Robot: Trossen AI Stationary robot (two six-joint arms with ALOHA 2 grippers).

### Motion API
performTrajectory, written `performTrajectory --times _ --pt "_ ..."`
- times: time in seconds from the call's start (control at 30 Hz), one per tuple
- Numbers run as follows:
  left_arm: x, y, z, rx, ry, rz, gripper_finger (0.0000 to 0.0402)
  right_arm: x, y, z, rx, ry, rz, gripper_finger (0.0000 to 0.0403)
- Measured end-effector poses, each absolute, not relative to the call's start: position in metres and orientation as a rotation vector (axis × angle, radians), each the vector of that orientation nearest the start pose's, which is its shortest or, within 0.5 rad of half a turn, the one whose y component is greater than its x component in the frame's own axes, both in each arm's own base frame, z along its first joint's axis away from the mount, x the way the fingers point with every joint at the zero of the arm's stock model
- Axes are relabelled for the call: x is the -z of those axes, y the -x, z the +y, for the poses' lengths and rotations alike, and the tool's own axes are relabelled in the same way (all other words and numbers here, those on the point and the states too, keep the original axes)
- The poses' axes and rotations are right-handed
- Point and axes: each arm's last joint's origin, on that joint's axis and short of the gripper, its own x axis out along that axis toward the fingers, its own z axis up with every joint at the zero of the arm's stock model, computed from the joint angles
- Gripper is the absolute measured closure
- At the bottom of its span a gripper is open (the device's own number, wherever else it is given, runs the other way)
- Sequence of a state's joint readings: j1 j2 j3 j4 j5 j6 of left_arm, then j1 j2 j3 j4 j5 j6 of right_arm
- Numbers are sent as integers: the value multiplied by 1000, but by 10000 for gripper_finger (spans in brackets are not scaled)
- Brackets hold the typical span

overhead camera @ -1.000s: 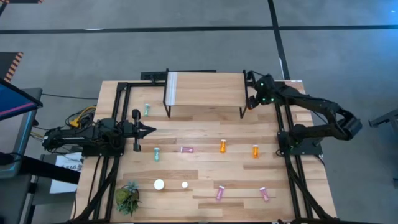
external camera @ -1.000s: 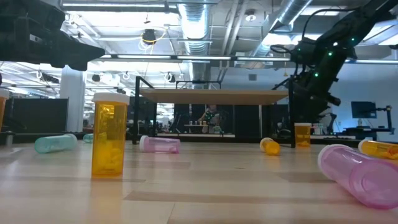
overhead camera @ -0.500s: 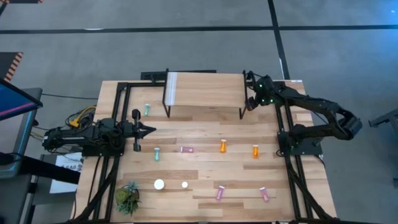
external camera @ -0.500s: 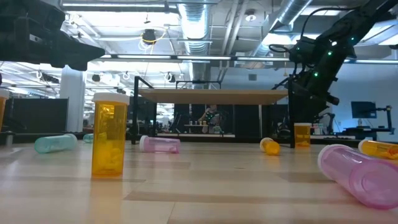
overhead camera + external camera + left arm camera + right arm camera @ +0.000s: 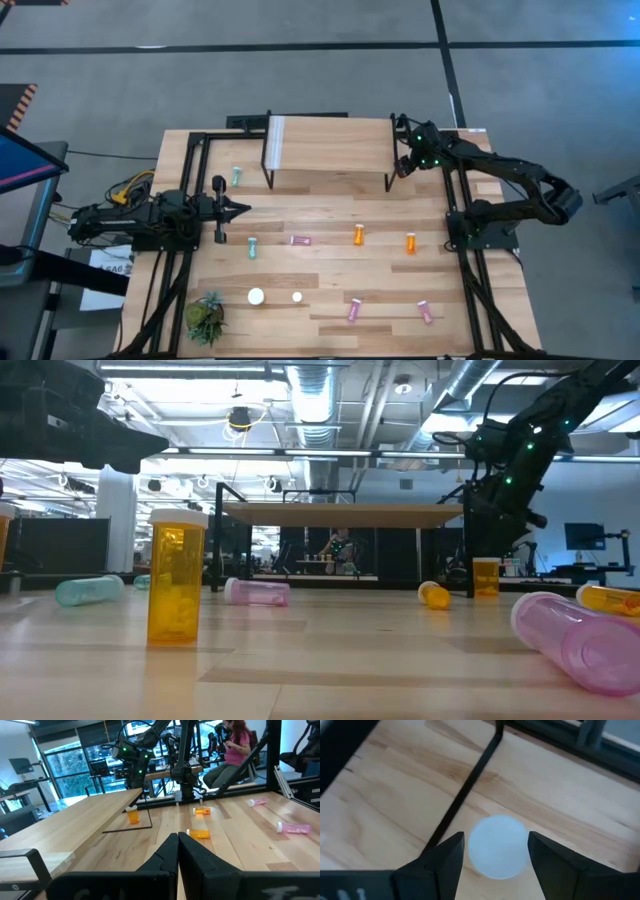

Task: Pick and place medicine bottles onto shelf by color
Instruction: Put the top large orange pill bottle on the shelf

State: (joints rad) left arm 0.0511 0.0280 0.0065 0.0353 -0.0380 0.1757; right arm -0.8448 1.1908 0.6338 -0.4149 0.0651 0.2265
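Right gripper [image 5: 495,850] — unmoved, astride bottle [image 5: 498,847]

I'm seeing the shelf [image 5: 330,140] standing bare at the table's far edge, orange, pink, teal medicine bottles [image 5: 358,235] lying scattered before it.

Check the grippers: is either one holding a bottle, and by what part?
Right gripper straddles the white cap of an upright bottle by the shelf's leg; whether its fingers touch the cap cannot be told. Left gripper is shut on nothing.
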Motion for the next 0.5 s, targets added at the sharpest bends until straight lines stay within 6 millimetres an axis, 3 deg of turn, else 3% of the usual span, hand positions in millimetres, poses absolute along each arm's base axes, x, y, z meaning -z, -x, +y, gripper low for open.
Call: performTrajectory --times 0.5 --pt "-167 -99 6 -90 -176 -6 401 -184 -140 -161 950 -556 844 157"
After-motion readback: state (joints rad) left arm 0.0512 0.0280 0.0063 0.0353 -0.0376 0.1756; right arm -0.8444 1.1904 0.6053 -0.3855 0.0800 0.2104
